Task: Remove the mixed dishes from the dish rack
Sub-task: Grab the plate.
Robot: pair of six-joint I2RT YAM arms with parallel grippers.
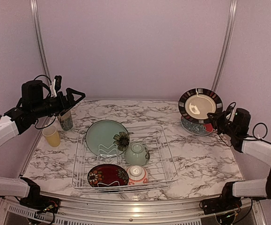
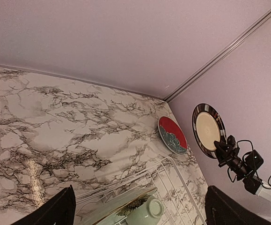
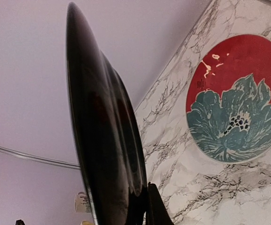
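- Top view: the rack [image 1: 170, 161] sits mid-table [image 1: 205, 159]. Two plates stand in its dividers, the teal plate [image 1: 102, 136] and the dark plate [image 1: 106, 175]. Beside them are two bowls, the green bowl [image 1: 136, 154] and the striped bowl [image 1: 137, 174]
- Two cups, the yellow cup [image 1: 51, 136] and the tall cup [image 1: 66, 120], stand left of the rack, under the raised left gripper [image 1: 76, 97]
- The right gripper [image 1: 214, 117] holds the cream plate [image 1: 200, 105] on edge above the flat red plate [image 1: 194, 127], likely to stack it; four plates in all
- Left wrist view: its fingers [image 2: 55, 211] are spread wide and empty, facing the rack, probably for the next dish
- Right wrist view: a finger [image 3: 155, 208] is clamped on the cream plate's rim, with one red plate below
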